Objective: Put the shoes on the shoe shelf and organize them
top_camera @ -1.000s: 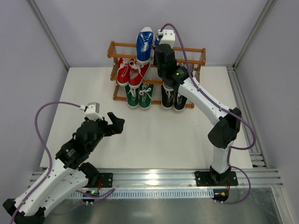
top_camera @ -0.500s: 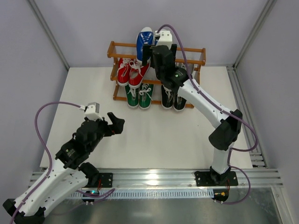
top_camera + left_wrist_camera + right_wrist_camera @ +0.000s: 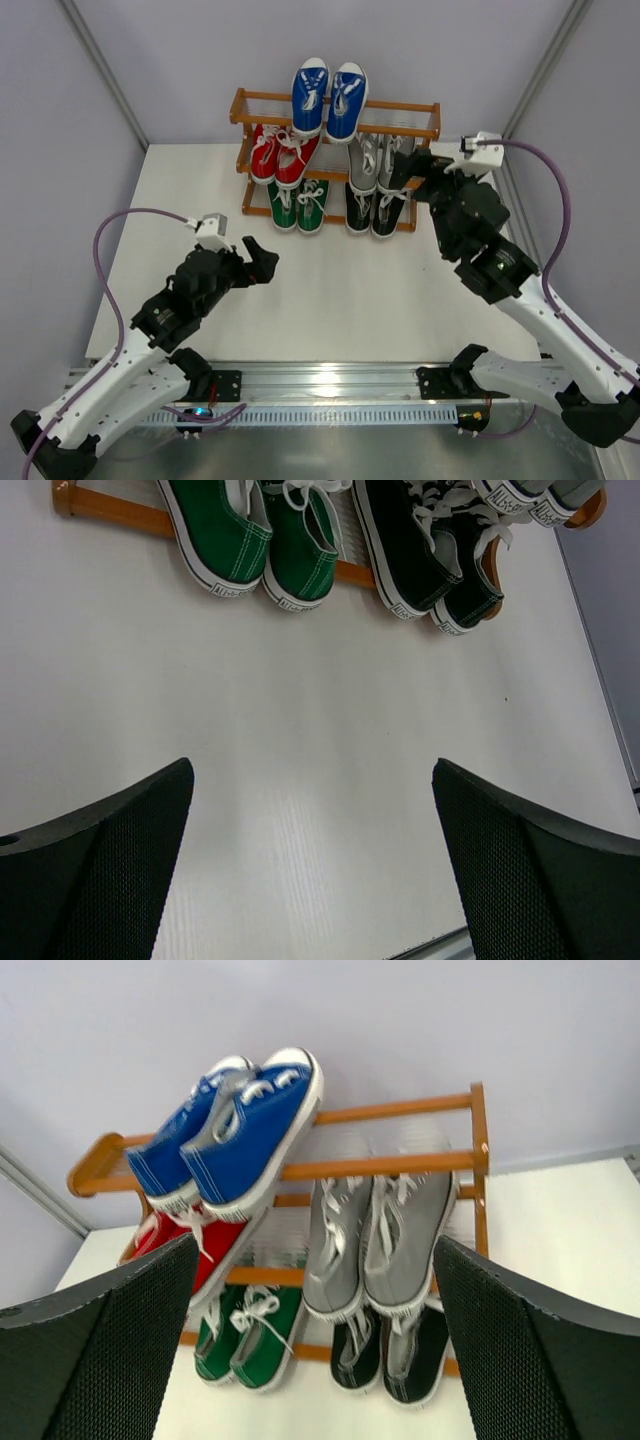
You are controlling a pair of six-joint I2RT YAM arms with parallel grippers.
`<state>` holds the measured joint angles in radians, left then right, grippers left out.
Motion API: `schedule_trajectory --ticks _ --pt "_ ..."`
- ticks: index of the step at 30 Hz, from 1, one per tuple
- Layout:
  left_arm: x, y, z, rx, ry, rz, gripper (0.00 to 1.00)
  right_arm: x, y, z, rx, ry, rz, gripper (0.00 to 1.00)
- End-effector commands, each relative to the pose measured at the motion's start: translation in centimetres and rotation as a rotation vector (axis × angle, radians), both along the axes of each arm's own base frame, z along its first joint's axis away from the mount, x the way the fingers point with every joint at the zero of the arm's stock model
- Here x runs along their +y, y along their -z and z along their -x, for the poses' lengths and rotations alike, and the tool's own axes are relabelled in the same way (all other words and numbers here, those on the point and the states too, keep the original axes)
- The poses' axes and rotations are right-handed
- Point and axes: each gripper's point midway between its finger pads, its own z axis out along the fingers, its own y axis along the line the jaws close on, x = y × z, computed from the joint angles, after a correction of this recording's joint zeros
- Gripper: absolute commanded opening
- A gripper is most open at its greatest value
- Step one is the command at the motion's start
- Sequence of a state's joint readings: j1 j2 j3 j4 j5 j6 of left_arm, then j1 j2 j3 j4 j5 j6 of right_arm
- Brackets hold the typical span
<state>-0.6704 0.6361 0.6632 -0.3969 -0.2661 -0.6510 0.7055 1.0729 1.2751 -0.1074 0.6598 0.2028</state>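
The shoe shelf [image 3: 400, 106] stands at the back of the white table. A blue pair [image 3: 328, 98] lies on its top tier, toes to the wall. On the middle tier are a red pair [image 3: 280, 155] and a grey pair [image 3: 378, 160]. The bottom tier holds a green pair [image 3: 298, 203] and a black pair [image 3: 372, 212]. My right gripper [image 3: 408, 172] hangs open just right of the grey shoes, holding nothing; its wrist view shows the blue pair [image 3: 235, 1135] and grey pair [image 3: 375, 1235]. Well in front of the green shoes [image 3: 265, 540], my left gripper [image 3: 262, 260] is open and empty over bare table.
Grey walls with metal frame posts close in the table on three sides. An aluminium rail [image 3: 330, 380] carrying both arm bases runs along the near edge. Purple cables loop from each wrist.
The right gripper opened and pulled back from the top tier to the right of the shelf, leaving the second blue shoe beside the first. The left arm shifted slightly right.
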Motion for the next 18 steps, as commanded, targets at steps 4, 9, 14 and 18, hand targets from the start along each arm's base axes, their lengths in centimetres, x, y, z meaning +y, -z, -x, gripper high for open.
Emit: schedule_trajectory --ticks 4,9,14,18 --pt "-2.5 -0.8 -0.9 -0.033 0.072 0.062 1.0 -0.7 12.6 2.6 0.182 -0.031 -0.027 1.0" --pt "-3.4 0.0 -1.2 -0.01 0.099 0.057 1.0 -1.0 18.5 4.3 0.27 -0.07 -0.014 1.0" --pt "-3.6 0.2 -0.9 -0.006 0.118 0.057 0.99 -0.2 21.3 5.3 0.332 -0.137 0.007 0.96" --pt "-3.9 -0.2 0.0 -0.019 0.17 0.067 1.0 0.4 21.7 6.7 0.338 -0.221 0.009 1.0"
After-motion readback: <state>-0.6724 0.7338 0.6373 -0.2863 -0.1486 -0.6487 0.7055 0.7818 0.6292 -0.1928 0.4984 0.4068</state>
